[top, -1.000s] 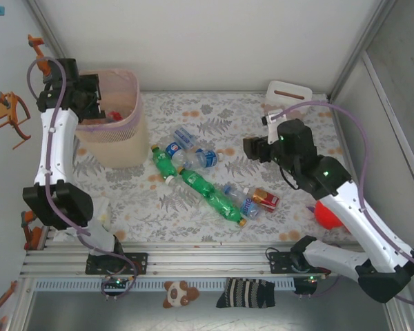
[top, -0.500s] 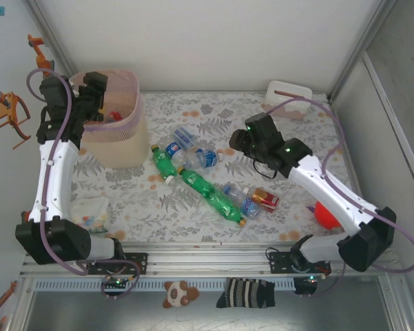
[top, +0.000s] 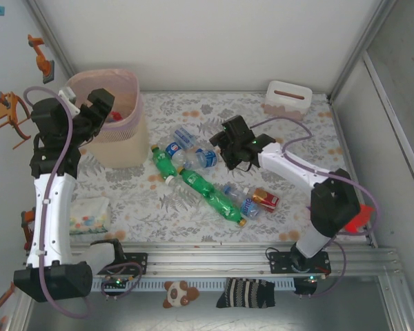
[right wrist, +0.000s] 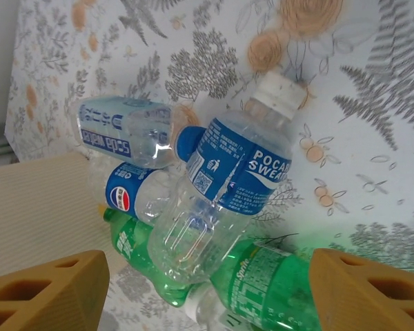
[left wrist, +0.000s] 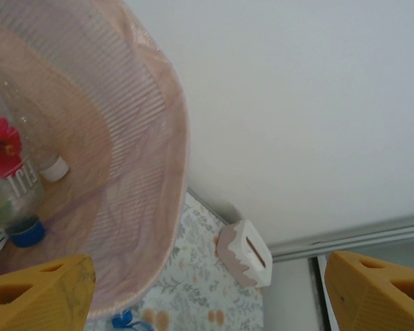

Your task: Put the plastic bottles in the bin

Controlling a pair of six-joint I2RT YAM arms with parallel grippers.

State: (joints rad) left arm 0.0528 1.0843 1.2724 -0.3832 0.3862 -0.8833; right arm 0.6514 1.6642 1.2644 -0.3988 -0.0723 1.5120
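Below spread, empty right fingers (right wrist: 48,289): Pocari bottle (right wrist: 228,186) | left fingers (left wrist: 34,289) spread, empty, above bin (left wrist: 145,172)

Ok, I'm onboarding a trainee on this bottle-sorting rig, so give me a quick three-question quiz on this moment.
1. True or false: the left gripper hangs above the bin, open and empty.
2. Under the open right gripper lies: A) a white-capped bottle with a blue label; B) a red carton; C) a white box.
3. What colour is the label on the clear bottle inside the bin?
Key: 1 true; 2 A; 3 red.
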